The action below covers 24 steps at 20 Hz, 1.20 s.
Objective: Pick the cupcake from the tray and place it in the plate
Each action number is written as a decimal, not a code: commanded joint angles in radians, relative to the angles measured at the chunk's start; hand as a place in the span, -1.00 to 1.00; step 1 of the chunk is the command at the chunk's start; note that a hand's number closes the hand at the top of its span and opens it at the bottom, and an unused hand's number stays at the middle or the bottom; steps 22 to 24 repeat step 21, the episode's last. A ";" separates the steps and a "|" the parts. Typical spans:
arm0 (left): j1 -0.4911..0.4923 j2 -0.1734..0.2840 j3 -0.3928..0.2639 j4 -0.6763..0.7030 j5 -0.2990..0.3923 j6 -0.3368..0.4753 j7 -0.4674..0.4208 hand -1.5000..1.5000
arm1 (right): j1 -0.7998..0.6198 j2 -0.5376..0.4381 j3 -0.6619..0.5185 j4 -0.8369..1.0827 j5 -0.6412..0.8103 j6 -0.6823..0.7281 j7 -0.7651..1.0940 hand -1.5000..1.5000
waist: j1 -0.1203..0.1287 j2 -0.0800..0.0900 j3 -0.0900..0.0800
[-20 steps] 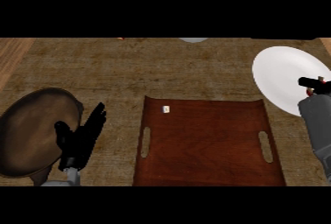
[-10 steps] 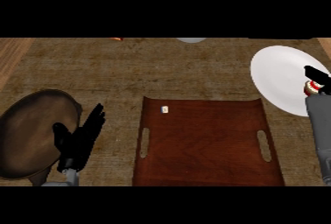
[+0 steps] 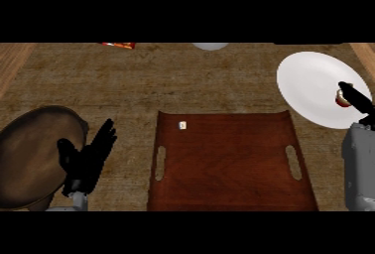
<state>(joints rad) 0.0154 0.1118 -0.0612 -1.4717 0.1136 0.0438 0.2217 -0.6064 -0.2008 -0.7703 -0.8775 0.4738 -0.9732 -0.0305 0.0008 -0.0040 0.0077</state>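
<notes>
Cupcake is off the tray, pinched in the right hand over the plate, not let go; left hand rests spread.

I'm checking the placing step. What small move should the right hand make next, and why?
Probably lower and uncurl: the right hand holds the cupcake over the white plate, already away from the tray, so only the release appears to be left.

Plate lies right of and behind the tray.
</notes>
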 commanded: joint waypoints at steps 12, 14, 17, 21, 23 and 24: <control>0.005 0.023 0.036 -0.027 0.029 -0.034 0.070 0.00 | 0.494 0.200 0.379 -0.536 0.003 0.110 0.191 -1.00 | -0.008 0.000 -0.009; 0.024 -0.006 0.011 0.012 -0.010 -0.015 0.019 0.00 | 0.548 0.200 0.489 -0.508 -0.038 0.025 0.178 -1.00 | -0.003 0.002 -0.008; 0.016 -0.037 -0.011 -0.002 -0.039 0.008 0.019 0.00 | 0.552 0.200 0.502 -0.555 0.070 0.011 0.286 -1.00 | -0.002 0.003 -0.008; -0.003 -0.056 -0.028 -0.032 -0.053 0.028 0.064 0.00 | 0.607 0.201 0.650 -0.601 0.116 -0.100 0.387 -1.00 | -0.001 0.004 -0.008; -0.003 -0.056 -0.028 -0.032 -0.053 0.028 0.064 0.00 | 0.607 0.201 0.650 -0.601 0.116 -0.100 0.387 -1.00 | -0.001 0.004 -0.008; -0.003 -0.056 -0.028 -0.032 -0.053 0.028 0.064 0.00 | 0.607 0.201 0.650 -0.601 0.116 -0.100 0.387 -1.00 | -0.001 0.004 -0.008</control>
